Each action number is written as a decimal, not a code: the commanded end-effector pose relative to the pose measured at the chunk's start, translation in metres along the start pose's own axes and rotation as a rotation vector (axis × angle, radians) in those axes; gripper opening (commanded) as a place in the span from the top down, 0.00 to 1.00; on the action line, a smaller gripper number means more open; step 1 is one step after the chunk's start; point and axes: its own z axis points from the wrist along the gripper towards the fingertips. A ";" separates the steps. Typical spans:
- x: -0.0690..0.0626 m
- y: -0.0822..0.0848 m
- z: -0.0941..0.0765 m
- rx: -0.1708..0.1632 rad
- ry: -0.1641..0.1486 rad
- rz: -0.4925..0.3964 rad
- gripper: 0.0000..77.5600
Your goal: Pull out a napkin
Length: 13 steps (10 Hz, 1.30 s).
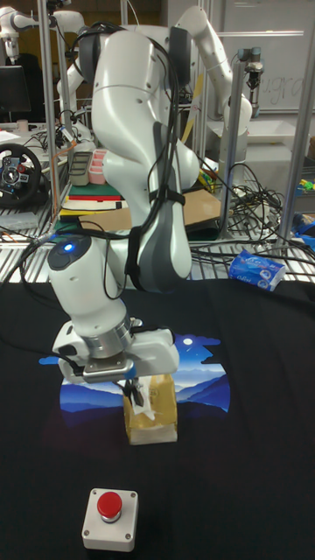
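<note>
A tan napkin box (156,418) stands on the black cloth near the middle of the table. A white napkin (144,404) sticks up out of the middle of its top, a little left of centre. My gripper (132,391) hangs straight down over the napkin, its dark fingers close together and pinching the napkin's upper edge. The white hand hides only a little of the top of the box and part of the napkin.
A picture of blue mountains (197,376) is printed on the black cloth (254,455) behind the box. A grey box with a red button (110,516) sits near the front edge. A blue tissue pack (258,269) lies at the back right. Cables and clutter fill the back.
</note>
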 end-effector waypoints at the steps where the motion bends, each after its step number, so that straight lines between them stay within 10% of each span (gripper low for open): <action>1: -0.001 0.003 -0.007 -0.004 0.028 0.009 0.99; 13: 0.000 0.014 -0.018 -0.003 0.043 0.018 0.99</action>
